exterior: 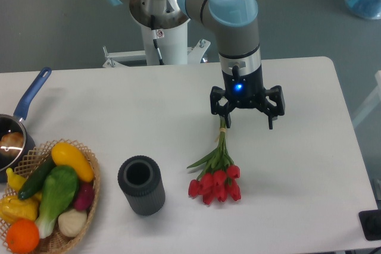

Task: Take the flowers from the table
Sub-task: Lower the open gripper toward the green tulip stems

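Your gripper (248, 121) hangs spread wide over the tulip bunch (216, 176), at its stem ends (blooms point away). Left of the tulips stands a dark cylinder vase (141, 185) on the white table (297, 147).

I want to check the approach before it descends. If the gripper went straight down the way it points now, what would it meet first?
Probably the stem end of the flowers, near the left finger of the open gripper; otherwise the table. Depth is unclear.
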